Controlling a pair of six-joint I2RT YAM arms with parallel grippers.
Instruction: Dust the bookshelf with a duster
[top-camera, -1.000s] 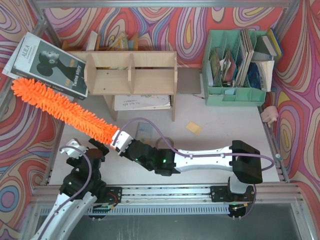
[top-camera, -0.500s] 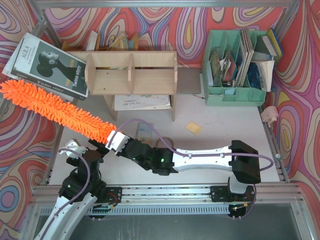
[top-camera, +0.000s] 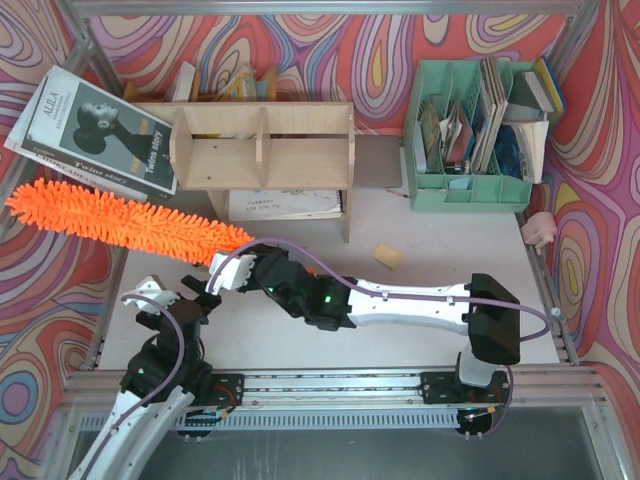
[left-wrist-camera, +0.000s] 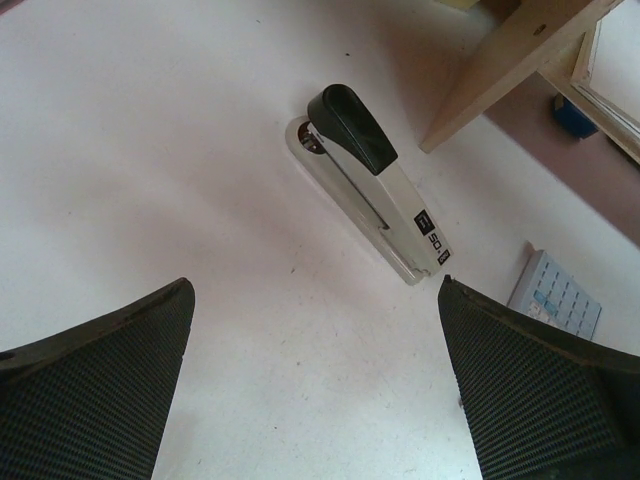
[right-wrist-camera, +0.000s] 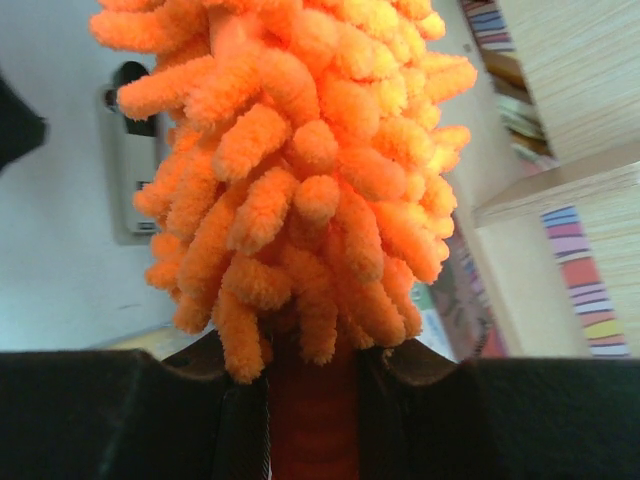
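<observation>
my right claw (right-wrist-camera: 312, 400): pinching the slim handle of the long orange fluffy microfibre duster (top-camera: 120, 222) | my left claw (left-wrist-camera: 315, 380): spread wide, holding nothing | duster head: out left, in front of the low light-plywood two-compartment bookshelf (top-camera: 262, 150), apparently clear of it | progress: I judge grip done, wiping all left

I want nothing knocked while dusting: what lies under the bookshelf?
A white booklet lies flat under the bookshelf, between its legs. Its rear part is covered by the shelf.
</observation>
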